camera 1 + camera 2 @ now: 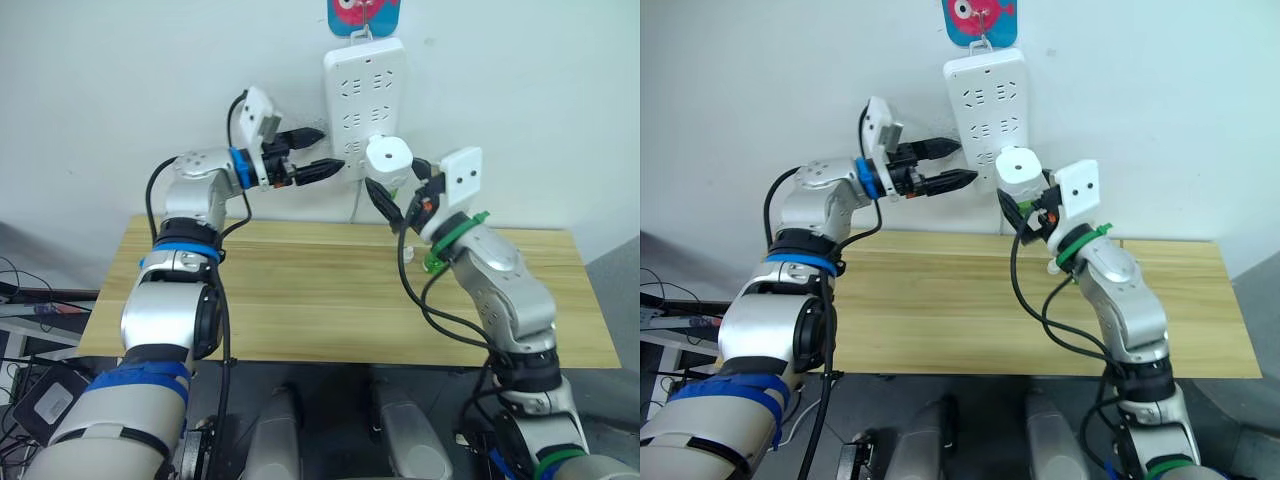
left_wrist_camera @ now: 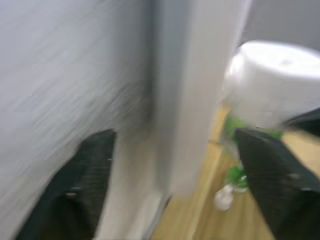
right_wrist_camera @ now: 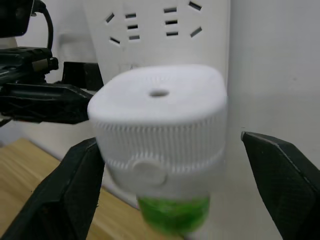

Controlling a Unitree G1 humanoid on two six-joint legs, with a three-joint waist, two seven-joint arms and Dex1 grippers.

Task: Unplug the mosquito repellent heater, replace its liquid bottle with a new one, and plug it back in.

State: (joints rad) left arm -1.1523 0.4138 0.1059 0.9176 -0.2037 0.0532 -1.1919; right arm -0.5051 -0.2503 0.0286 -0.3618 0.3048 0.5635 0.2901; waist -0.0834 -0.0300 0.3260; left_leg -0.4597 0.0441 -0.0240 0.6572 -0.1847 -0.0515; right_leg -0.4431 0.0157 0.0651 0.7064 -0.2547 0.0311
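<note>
- Power strip (image 1: 364, 108) hangs upright on the white wall, above the back edge of the wooden table (image 1: 300, 290); table top has bare wood but for a small white-and-green item.
- Left gripper (image 1: 322, 150) up at the strip's left edge, fingers spread wide, one above the other, holding nothing. Left wrist view: its fingers (image 2: 82, 185) sit either side of the strip's lower edge, not pressed on it.
- Right gripper (image 1: 400, 187) raised in front of the strip's lower right corner, well above the table.
- Mosquito repellent heater (image 1: 389, 158) is at the strip's lower right, between the right gripper's fingers. Right wrist view: heater (image 3: 160, 125) w/ ribbed white body, small hole on top.
- Right fingers (image 3: 65, 190) stand wide, gaps showing both sides of the heater; no grip seen.
- Liquid bottle (image 3: 172, 214) shows as green under the heater, seated in it.
- Can't tell if heater is plugged in or just off the strip.
- Small white-and-green item (image 2: 227, 192) low in the left wrist view, too blurred to name.
</note>
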